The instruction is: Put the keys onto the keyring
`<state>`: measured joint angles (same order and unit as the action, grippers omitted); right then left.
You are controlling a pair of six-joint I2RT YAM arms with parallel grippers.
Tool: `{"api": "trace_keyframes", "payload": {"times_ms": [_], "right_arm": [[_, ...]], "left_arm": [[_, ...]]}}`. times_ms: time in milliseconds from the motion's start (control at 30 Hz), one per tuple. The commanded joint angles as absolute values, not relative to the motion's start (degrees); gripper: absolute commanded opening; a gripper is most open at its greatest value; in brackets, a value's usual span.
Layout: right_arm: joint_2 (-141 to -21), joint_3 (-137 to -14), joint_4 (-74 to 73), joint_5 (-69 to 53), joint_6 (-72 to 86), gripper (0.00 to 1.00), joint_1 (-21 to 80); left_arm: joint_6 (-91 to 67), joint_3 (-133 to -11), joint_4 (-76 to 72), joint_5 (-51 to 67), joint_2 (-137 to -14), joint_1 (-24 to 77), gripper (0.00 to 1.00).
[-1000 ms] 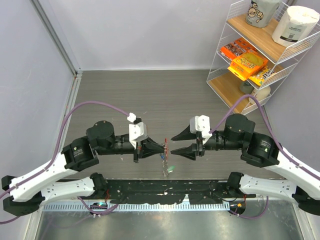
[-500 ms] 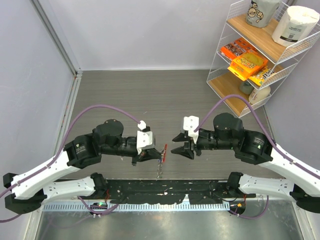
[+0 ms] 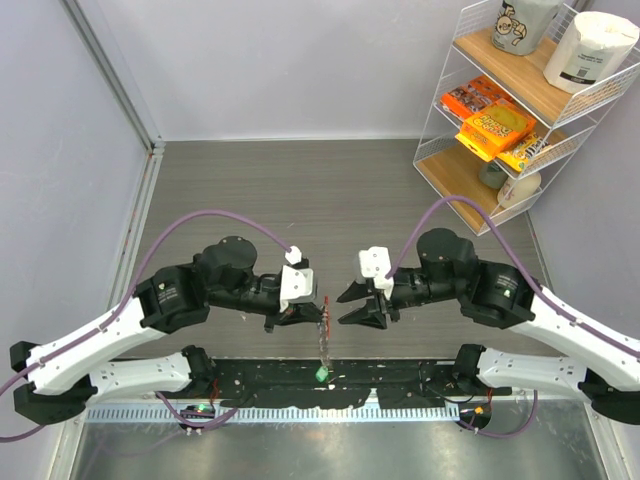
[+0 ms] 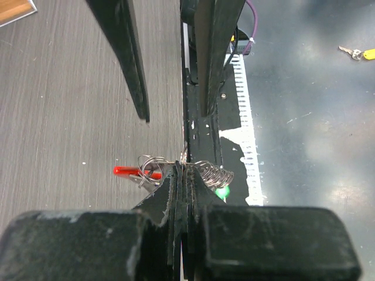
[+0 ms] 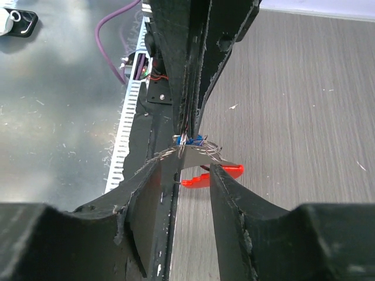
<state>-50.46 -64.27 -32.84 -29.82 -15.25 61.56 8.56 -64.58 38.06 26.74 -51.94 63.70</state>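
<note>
My left gripper [image 3: 316, 314] is shut on the keyring [image 3: 325, 303], pinching its silvery chain and ring [image 4: 214, 172] above the table's near edge. The red clip [image 4: 132, 171] sticks out to one side of the fingertips. The green key [image 3: 322, 372] hangs at the end of the chain; it also shows in the left wrist view [image 4: 221, 192]. The blue key [image 5: 197, 139] sits right at the left fingertips. My right gripper [image 3: 343, 308] is open, its fingertips [image 5: 149, 175] on either side of the wire ring and the red clip [image 5: 225, 171], close in front of the left gripper [image 5: 186, 126].
The black base plate [image 3: 400, 385] and a slotted white strip [image 4: 249, 146] lie just below the grippers. Another key with a yellow head [image 4: 362, 54] lies on the metal surface beyond the strip. A wire shelf [image 3: 500, 110] with boxes stands at the far right.
Both grippers have moved nearer the table's front edge. The keyring went with the left gripper, and the green key now hangs lower, over the black base plate.
</note>
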Motion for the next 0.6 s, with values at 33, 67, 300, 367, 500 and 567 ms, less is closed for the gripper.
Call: {"api": "trace_keyframes", "payload": {"times_ms": [33,67,300,367,500,567], "right_arm": [[-52.47,-66.18,-29.36,-31.55,-15.03,0.43,61.88],[-52.64,-66.09,-29.27,-31.47,-14.94,0.42,61.88],[-53.26,-66.09,-27.42,-32.43,-13.89,0.39,61.88],[-53.44,-66.09,-27.25,-32.96,-13.54,0.39,61.88],[-54.05,-66.01,-27.07,-32.96,-13.36,0.39,61.96],[-54.23,-65.92,-26.89,-33.05,-13.19,0.39,61.96]], "left_arm": [[9.58,-68.03,36.04,28.30,-51.85,63.90,0.00],[9.49,-67.94,36.12,28.39,-51.94,63.81,0.00],[9.58,-68.20,36.12,28.74,-52.65,63.81,0.00],[9.58,-68.29,36.12,28.65,-52.65,63.90,0.00],[9.58,-68.20,35.77,28.39,-52.47,63.81,0.00],[9.49,-67.85,35.42,28.39,-52.21,63.90,0.00]]}}
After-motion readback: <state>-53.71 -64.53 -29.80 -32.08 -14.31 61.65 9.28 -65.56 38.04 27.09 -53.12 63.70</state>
